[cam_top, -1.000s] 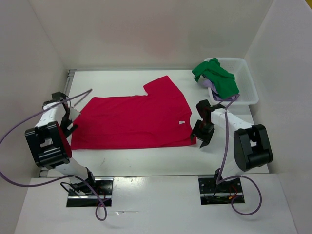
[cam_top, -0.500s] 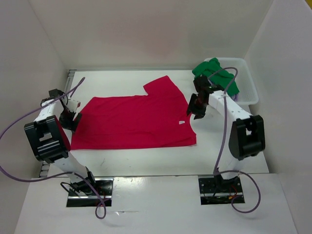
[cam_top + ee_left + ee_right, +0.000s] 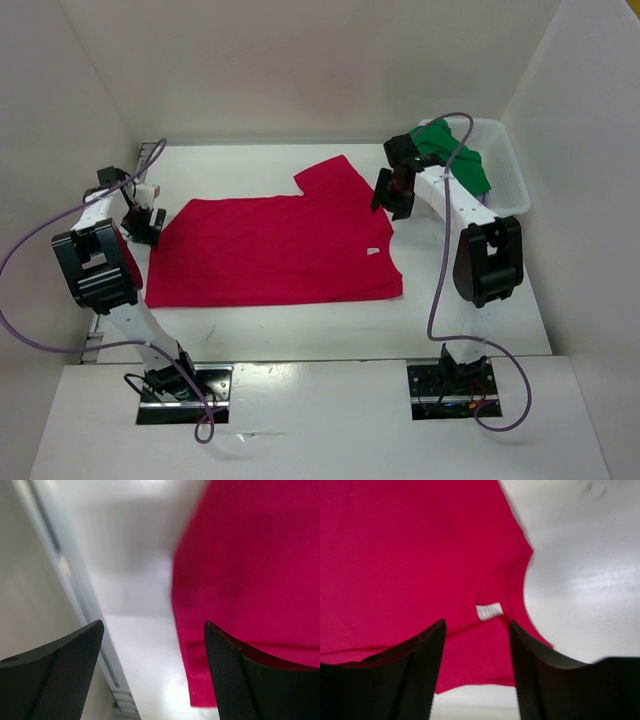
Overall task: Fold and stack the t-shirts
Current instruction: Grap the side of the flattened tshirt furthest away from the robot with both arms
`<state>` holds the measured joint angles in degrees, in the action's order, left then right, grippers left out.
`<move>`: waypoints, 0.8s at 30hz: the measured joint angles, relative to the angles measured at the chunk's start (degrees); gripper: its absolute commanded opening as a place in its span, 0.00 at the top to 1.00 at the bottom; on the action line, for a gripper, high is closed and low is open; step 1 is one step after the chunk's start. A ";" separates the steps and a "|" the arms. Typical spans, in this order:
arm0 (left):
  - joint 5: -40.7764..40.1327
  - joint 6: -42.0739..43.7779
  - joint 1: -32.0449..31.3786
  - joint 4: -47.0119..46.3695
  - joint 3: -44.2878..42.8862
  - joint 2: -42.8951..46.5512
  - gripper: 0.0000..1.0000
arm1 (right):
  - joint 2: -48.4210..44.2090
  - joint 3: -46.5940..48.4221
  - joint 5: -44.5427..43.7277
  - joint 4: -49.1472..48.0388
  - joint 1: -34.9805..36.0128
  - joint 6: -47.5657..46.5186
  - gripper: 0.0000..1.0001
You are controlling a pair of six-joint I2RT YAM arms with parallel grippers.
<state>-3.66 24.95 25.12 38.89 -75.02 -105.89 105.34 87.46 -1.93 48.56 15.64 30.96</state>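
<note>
A bright red t-shirt [image 3: 275, 250] lies spread flat on the white table, one sleeve pointing to the back. Its white neck label [image 3: 489, 611] shows in the right wrist view. My left gripper [image 3: 140, 222] hovers open at the shirt's left edge. In the left wrist view [image 3: 155, 670], bare table and the shirt's hem [image 3: 210, 680] lie between the fingers. My right gripper [image 3: 388, 195] hangs open over the shirt's right side near the sleeve, nothing held [image 3: 476, 670]. A green t-shirt [image 3: 458, 160] is bunched in the basket.
The white plastic basket [image 3: 510, 180] stands at the back right, close behind the right arm. White walls enclose the table on three sides. A metal rail [image 3: 65, 570] runs along the table's left edge beside the left gripper.
My right gripper has travelled from the shirt's front right corner back along its right edge to the sleeve. My left gripper has shifted toward the back along the left edge.
</note>
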 measured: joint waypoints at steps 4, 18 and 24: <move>2.69 -1.62 -0.55 -0.76 -10.86 -4.07 0.11 | 5.01 8.33 -1.75 -0.31 1.38 -1.33 0.32; 8.68 -5.64 -9.94 -4.66 -25.62 -18.93 0.08 | 48.54 74.66 -8.57 8.33 3.34 -7.67 0.26; 7.80 -5.73 -12.22 -4.79 -22.97 -19.52 0.08 | 53.51 77.46 -5.99 9.29 1.27 -7.91 0.25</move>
<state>4.14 19.22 12.91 34.11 -98.00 -125.40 158.85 164.92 -7.92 57.84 16.91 23.05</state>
